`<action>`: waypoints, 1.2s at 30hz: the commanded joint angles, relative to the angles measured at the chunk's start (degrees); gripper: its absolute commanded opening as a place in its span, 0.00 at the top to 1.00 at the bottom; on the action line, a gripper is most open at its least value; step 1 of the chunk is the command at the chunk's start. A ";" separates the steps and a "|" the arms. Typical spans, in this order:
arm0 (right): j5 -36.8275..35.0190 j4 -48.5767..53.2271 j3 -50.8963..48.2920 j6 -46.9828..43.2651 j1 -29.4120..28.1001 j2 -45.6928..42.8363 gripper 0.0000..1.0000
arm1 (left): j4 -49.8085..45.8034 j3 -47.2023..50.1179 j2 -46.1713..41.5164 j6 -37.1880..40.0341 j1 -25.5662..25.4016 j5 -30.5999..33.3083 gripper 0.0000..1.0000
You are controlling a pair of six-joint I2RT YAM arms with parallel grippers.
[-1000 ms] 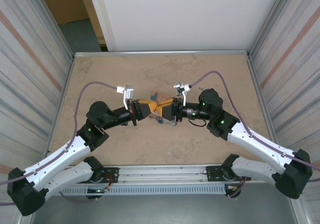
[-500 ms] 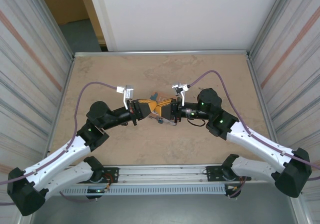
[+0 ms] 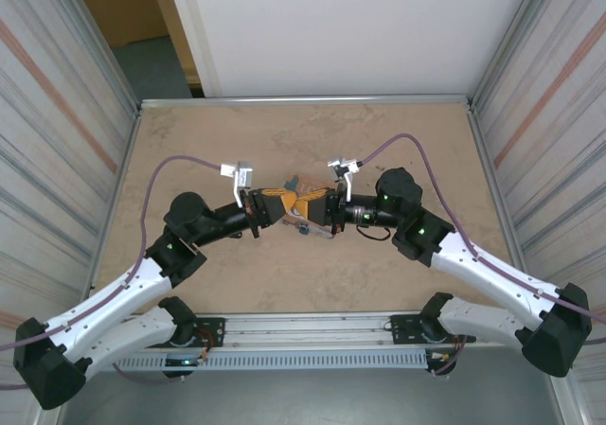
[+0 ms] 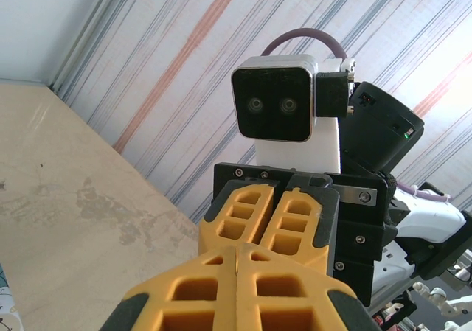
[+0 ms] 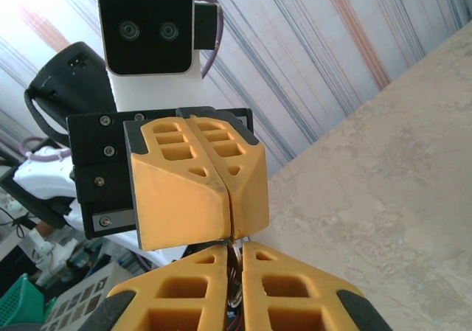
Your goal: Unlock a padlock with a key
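Over the middle of the table my two grippers meet tip to tip. The left gripper (image 3: 284, 204) is shut, its orange fingers (image 4: 221, 287) pressed flat together, and I see nothing between them. The right gripper (image 5: 234, 251) is still closing, with a narrow gap between its fingers, whose tips reach the left gripper's (image 5: 229, 235) closed fingertips. A small blue bit, the padlock (image 3: 303, 224) by its colour, shows just below where the grippers meet, mostly hidden by the fingers.
An orange tin (image 3: 295, 181) lies on the table right behind the two grippers, partly covered by them. Striped walls stand close on the left (image 3: 57, 160) and right (image 3: 549, 141). Bare tabletop (image 3: 284, 274) stretches around the grippers.
The right gripper's fingers have moved closer together. Both arms have stayed almost where they were.
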State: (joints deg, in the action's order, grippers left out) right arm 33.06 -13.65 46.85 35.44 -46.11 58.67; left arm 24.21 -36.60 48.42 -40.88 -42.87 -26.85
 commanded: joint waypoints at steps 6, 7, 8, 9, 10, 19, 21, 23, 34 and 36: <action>-0.23 0.09 0.61 -0.64 0.23 -0.89 1.00 | 2.06 0.61 -1.01 0.21 -0.55 -0.65 1.00; -0.32 0.24 0.61 -0.64 0.24 -0.84 1.00 | 2.03 0.65 -1.02 0.14 -0.55 -0.66 1.00; -0.53 0.50 0.61 -0.64 0.23 -0.84 1.00 | 2.07 0.61 -0.97 0.13 -0.57 -0.67 1.00; -0.74 0.92 0.61 -0.64 0.23 -0.84 1.00 | 2.14 0.65 -1.03 0.13 -0.55 -0.69 0.98; -0.80 1.22 0.61 -0.72 0.23 -0.89 1.00 | 2.13 0.65 -1.05 0.11 -0.55 -0.70 0.95; -2.41 4.42 -0.89 -1.69 1.34 -1.71 1.00 | -0.87 0.90 -3.39 0.82 -0.55 2.64 0.46; -2.40 4.51 -1.81 -1.78 1.95 -1.77 1.00 | -2.39 1.17 -4.70 1.01 -0.33 4.10 0.42; -2.23 5.06 -2.52 -2.33 2.54 -3.47 1.00 | -3.85 1.52 -6.06 0.82 0.21 5.24 0.37; -5.29 9.77 -9.07 -3.67 6.15 -4.34 1.00 | -26.27 5.77 -16.55 4.93 1.56 13.37 0.36; -5.57 9.03 -10.33 -3.16 6.97 -3.18 1.00 | -29.45 8.12 -18.26 4.82 1.56 14.84 0.34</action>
State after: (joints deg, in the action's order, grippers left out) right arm 28.82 -4.95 37.78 32.75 -40.07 54.57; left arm 3.25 -31.20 32.05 -38.02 -41.58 -15.84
